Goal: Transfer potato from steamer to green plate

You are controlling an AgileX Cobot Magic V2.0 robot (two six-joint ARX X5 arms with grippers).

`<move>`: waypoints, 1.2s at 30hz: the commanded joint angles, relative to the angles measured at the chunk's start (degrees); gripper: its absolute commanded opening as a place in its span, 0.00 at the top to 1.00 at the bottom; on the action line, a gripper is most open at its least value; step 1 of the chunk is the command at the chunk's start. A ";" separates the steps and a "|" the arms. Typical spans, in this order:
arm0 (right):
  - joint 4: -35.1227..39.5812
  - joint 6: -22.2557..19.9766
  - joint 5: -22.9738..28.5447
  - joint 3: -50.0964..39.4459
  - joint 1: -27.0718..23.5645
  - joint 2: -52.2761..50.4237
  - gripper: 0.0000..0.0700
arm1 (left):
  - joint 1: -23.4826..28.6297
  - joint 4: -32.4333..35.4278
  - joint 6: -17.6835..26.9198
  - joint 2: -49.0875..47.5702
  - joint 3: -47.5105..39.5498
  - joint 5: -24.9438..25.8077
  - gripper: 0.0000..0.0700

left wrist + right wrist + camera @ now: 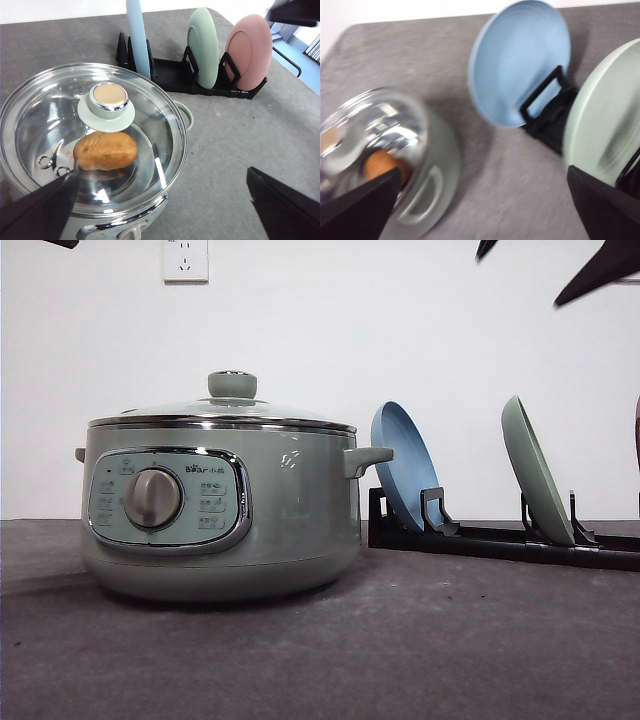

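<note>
The counter (420,640) is big, grey and flat, and everything sits on it. My steamer (280,510) is the biggest thing there, a round green pot with a grey dial (153,498) on its front. Its glass lid (150,100) is on, with a green knob (106,102) in the middle. Beside the steamer is a long black rack (170,75). Plates stand up on their edges in it. The blue plate (400,465) is nearest the pot, then the green plate (535,475), then a pink plate (248,52).

The potato (105,151) is inside the steamer, on the shiny bottom. I can see it through the glass (it is orange-brown and bumpy). It looks blurry from my right wrist camera, but it is in the pot there too.

My left tool (165,210) hangs above the steamer. Its two dark fingers (40,212) are spread wide apart, with nothing between them. My right tool (485,210) hangs over the counter between the pot and the rack. Its fingers (605,205) are spread wide too, and they grip nothing.

On the wall behind the pot is a small white socket (185,259).
</note>
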 commanded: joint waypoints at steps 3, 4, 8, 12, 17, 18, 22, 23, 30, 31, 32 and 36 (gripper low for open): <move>0.92 2.13 0.39 6.69 -1.59 9.72 0.00 | -0.22 0.51 0.82 0.50 1.25 0.55 0.04; 0.95 2.68 0.61 8.03 -2.05 11.84 0.00 | -0.22 0.43 0.83 0.50 1.25 0.55 0.04; 1.57 4.54 1.54 11.77 -3.95 18.85 0.00 | -0.22 -0.31 0.88 0.52 1.25 0.55 0.04; 3.01 4.67 1.49 12.79 -5.30 23.01 0.00 | -0.22 -0.53 0.92 0.52 1.25 0.54 0.04; 5.63 4.61 1.08 12.79 -5.98 25.53 0.03 | -0.22 -0.61 0.92 0.57 1.22 0.55 0.04; 6.17 4.55 1.04 12.79 -5.98 25.82 0.09 | -0.22 -0.64 0.92 0.57 1.22 0.53 0.04; 7.69 4.52 0.86 12.79 -5.95 26.02 0.24 | -0.22 -0.68 0.91 0.57 1.22 0.53 0.04; 7.92 4.53 0.84 12.79 -5.93 26.02 0.28 | -0.22 -0.68 0.92 0.57 1.22 0.55 0.03; 7.89 4.65 -1.52 12.79 -5.86 26.02 0.62 | -0.22 -0.66 0.92 0.57 1.22 0.53 0.04; 7.81 4.66 -1.55 12.79 -5.86 26.02 0.67 | -0.22 -0.66 0.92 0.57 1.22 0.53 0.04; 7.69 4.66 -1.56 12.79 -5.87 26.02 0.72 | -0.22 -0.66 0.92 0.57 1.22 0.55 0.04; 7.14 4.68 -2.56 12.79 -5.87 26.02 0.93 | -0.22 -0.71 0.92 0.57 1.22 0.55 0.04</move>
